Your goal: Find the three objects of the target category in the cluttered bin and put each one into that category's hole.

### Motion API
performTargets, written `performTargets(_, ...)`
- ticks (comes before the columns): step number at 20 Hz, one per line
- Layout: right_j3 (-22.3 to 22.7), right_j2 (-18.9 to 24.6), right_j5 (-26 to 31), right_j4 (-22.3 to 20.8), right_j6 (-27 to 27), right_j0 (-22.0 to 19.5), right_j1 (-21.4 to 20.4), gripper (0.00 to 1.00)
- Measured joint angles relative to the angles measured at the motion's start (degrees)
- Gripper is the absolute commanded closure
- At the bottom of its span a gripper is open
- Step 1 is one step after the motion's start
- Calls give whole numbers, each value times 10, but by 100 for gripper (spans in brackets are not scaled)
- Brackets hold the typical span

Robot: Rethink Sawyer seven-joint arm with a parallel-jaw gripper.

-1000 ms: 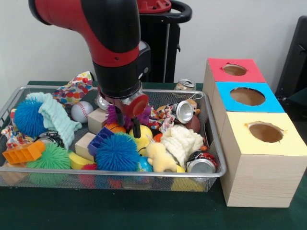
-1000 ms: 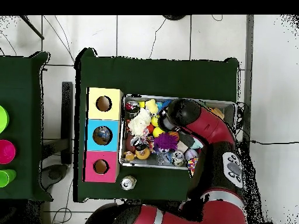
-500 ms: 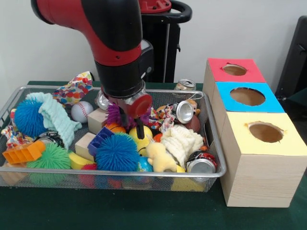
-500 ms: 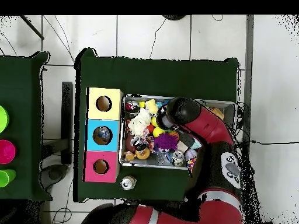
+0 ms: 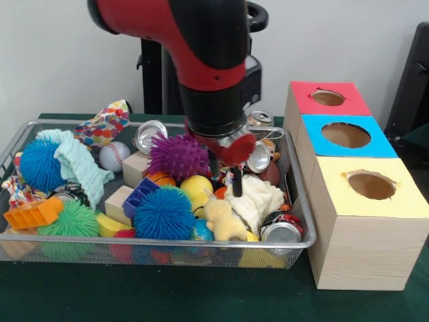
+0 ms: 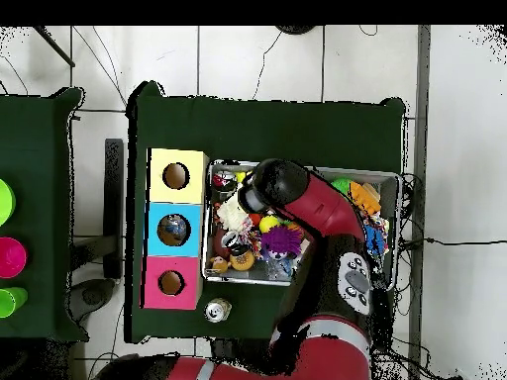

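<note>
Searching goes on: the red arm (image 5: 201, 47) hangs over the wire bin (image 5: 295, 201), with the three-hole box (image 5: 348, 221) at its 3 o'clock. The claw (image 5: 223, 176) hovers empty and spread above the white plush (image 5: 258, 201); no target is picked, so next it must descend and grip.

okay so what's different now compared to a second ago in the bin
The arm swung toward the coloured boxes, so the claw now hangs over the white fluffy toy. That uncovered the purple spiky ball, hidden behind it before. The claw holds nothing visible. The bin's other objects stayed where they were.
</note>
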Motion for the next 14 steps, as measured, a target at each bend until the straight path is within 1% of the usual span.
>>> performTargets(2, -1, 0, 0, 5, 18, 10, 5, 0)
performTargets(5, -2, 0, 0, 9, 30, 14, 13, 0)
performTargets(14, -3, -6, -1, 13, 33, 17, 53, 0)
